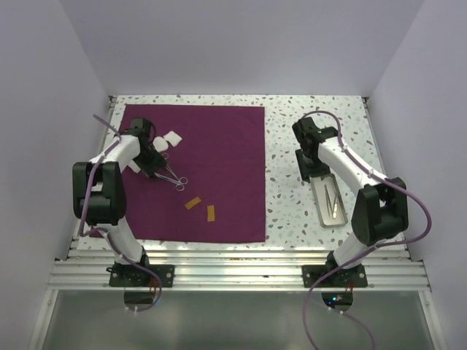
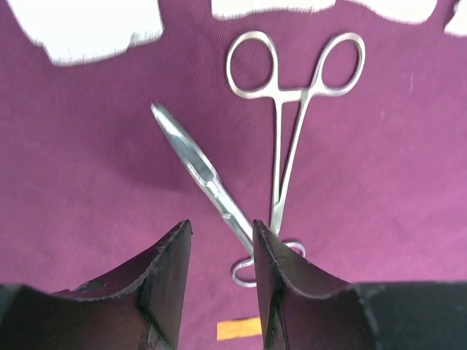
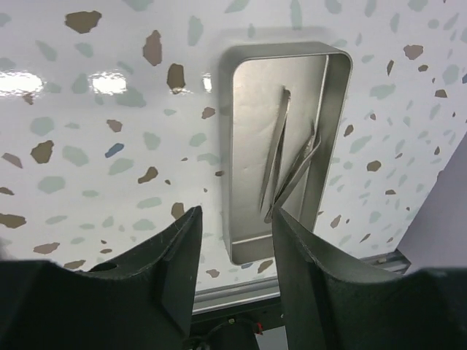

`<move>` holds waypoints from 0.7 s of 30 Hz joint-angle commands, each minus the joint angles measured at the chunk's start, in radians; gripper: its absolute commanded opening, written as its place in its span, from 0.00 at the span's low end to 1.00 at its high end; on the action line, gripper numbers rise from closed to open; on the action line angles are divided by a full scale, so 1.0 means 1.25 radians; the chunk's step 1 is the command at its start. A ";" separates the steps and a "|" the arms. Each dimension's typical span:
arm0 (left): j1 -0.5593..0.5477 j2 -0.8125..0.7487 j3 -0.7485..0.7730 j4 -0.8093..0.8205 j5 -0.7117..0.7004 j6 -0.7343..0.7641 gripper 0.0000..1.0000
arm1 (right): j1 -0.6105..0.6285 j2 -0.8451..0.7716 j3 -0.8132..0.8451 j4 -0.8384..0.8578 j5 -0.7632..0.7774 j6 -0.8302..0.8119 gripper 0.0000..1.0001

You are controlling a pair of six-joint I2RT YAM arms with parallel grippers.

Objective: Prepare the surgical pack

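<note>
Square cloth (image 1: pixel 219 146) flat on worktop (image 1: pixel 292 219), edges parallel to it, no long axis, left end effector (image 2: pixel 222 240) parted astride scissors (image 2: pixel 197 164), right end effector (image 3: pixel 237 226) parted, empty, over tray (image 3: pixel 244 146)

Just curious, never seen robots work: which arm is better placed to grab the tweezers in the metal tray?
Right. Its open jaws hang right by the tray, facing the tweezers. The left arm is over the purple cloth, beside the forceps.

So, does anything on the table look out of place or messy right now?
Nothing looks spilled or damaged. The scissors and ring-handled forceps lie splayed in a V on the purple cloth rather than side by side, and two orange strips sit loose nearby at different angles.
</note>
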 commanded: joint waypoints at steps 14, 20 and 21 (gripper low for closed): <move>0.009 0.140 0.081 -0.050 -0.070 -0.052 0.43 | 0.021 -0.031 0.038 0.004 -0.117 0.006 0.44; 0.010 0.185 0.109 -0.057 -0.082 -0.030 0.20 | 0.054 -0.002 0.080 0.005 -0.138 0.019 0.44; 0.009 0.190 0.113 -0.061 -0.083 -0.025 0.19 | 0.059 -0.001 0.093 0.006 -0.138 0.020 0.44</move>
